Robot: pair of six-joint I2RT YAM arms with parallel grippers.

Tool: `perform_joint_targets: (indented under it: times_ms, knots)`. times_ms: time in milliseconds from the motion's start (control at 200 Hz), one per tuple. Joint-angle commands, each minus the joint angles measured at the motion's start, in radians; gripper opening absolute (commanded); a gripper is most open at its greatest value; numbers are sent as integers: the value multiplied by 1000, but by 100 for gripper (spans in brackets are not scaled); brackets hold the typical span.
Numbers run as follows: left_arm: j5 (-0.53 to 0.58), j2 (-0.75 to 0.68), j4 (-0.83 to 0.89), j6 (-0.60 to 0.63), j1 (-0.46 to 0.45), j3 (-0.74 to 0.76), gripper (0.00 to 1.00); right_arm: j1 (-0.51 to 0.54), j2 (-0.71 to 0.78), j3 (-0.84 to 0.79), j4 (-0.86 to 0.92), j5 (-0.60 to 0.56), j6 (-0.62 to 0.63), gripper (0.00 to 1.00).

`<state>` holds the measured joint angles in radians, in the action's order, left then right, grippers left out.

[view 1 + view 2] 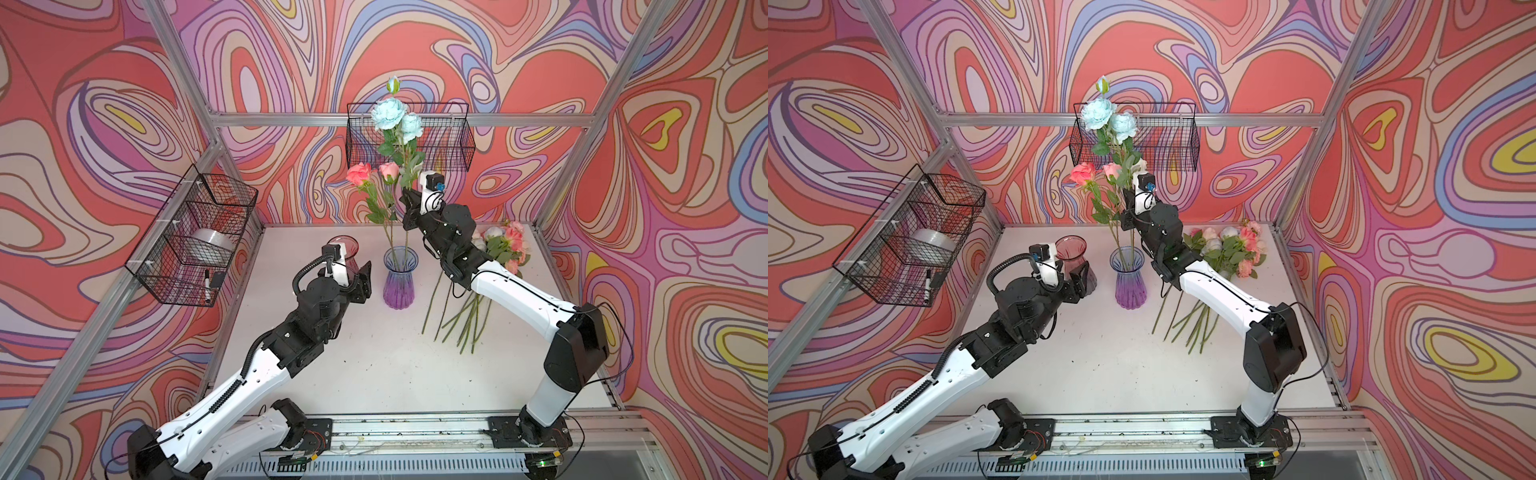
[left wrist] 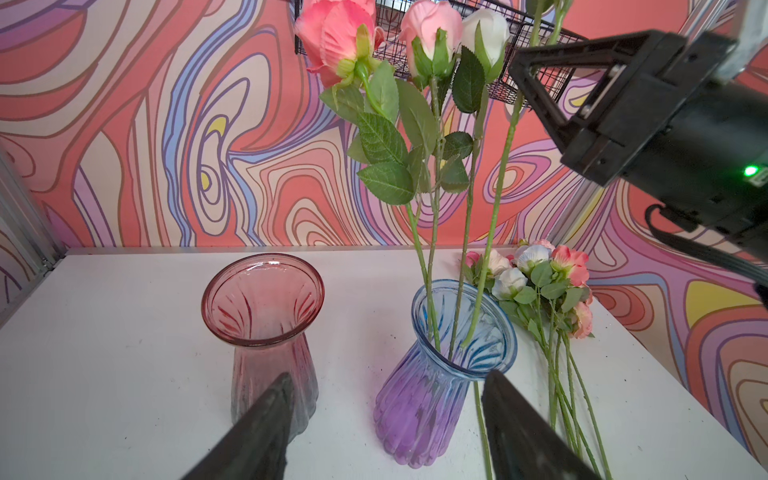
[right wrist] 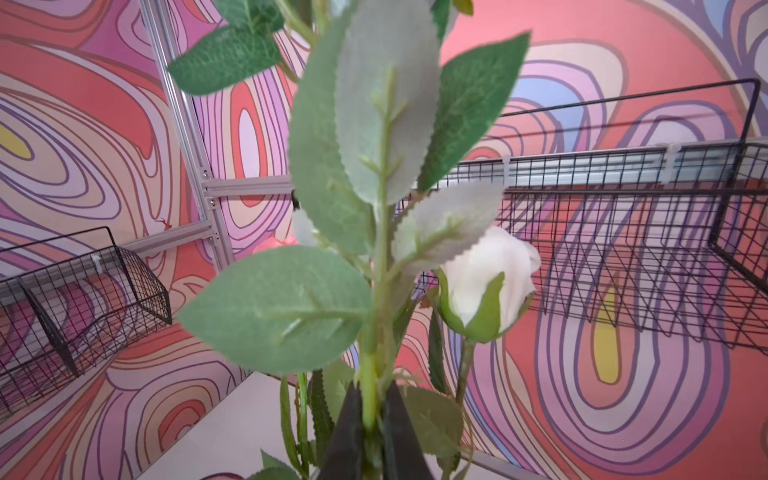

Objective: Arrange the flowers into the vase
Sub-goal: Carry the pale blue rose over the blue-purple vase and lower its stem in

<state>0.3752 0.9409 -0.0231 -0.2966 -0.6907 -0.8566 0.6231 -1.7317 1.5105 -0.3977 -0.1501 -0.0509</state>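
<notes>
Under the right tool (image 3: 368, 415), pinching the blue flower (image 1: 390, 114) by its stem, the stem end stands inside the vase (image 1: 399, 278). The insertion step seems almost done; next, loosen the grip gently. Beside it, the left tool (image 1: 363, 279) is spread.

Bright even light, soft shadows, wrist-cam fg blurry, edges warped

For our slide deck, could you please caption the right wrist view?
Right claw shut on a leafy green stem, white rosebud beside it, wire basket behind.
</notes>
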Motion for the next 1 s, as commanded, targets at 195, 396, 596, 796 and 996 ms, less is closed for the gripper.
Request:
perform_joint_targets:
  times_ms: [195,396,596,796,996]
  knots:
    - [-50,15,-22,-33,26,1,71,25,106,-265,-79,-66,0,6]
    - [-62,39,-5,-36,30,-11,71,26,135,-320,-55,-56,-51,20]
    - [-55,38,-4,-34,30,-9,71,38,139,-293,8,-51,-69,28]
    - [-56,33,-2,-32,30,-12,71,50,162,-278,90,-64,-86,32]
    - [-60,27,3,-33,30,-13,71,65,243,-327,101,-94,-108,33]
